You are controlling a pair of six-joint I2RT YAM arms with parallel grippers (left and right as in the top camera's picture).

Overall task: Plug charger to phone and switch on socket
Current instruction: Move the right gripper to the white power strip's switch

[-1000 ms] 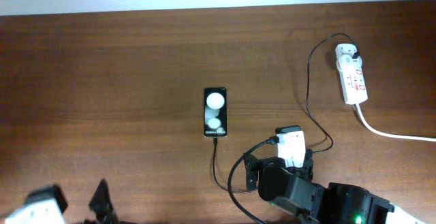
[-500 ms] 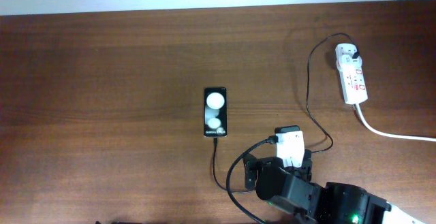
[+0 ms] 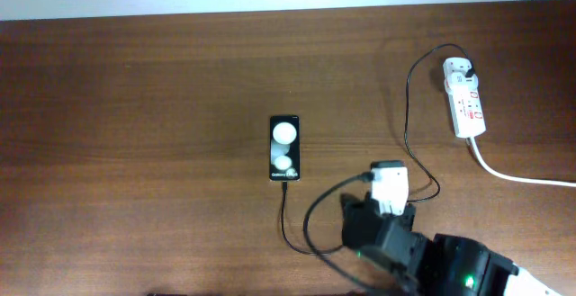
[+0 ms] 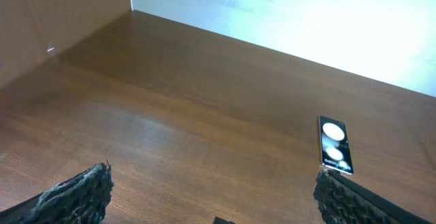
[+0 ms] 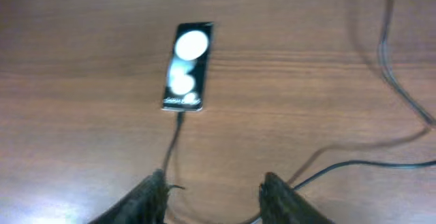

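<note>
The black phone (image 3: 284, 148) lies screen up mid-table, with two white round reflections on it. It shows again in the left wrist view as the phone (image 4: 334, 144) and in the right wrist view as the phone (image 5: 185, 67). The thin black charger (image 3: 407, 116) cable meets the phone's near end, loops toward my right arm (image 3: 396, 242), then runs up to its plug head (image 3: 469, 65) in the white socket (image 3: 466, 98). My right gripper (image 5: 215, 183) hovers near the cable loop, its jaws apart with nothing between them. My left gripper (image 4: 211, 200) is wide open over bare wood.
A thick white cord (image 3: 522, 177) leaves the socket toward the right edge. The charger cable (image 5: 381, 163) crosses the wood just right of my right fingers. A pale wall runs along the table's far edge (image 3: 270, 13).
My left arm has left the overhead view at the bottom left. My right arm has shifted slightly right. Phone, cable and socket have not moved.
</note>
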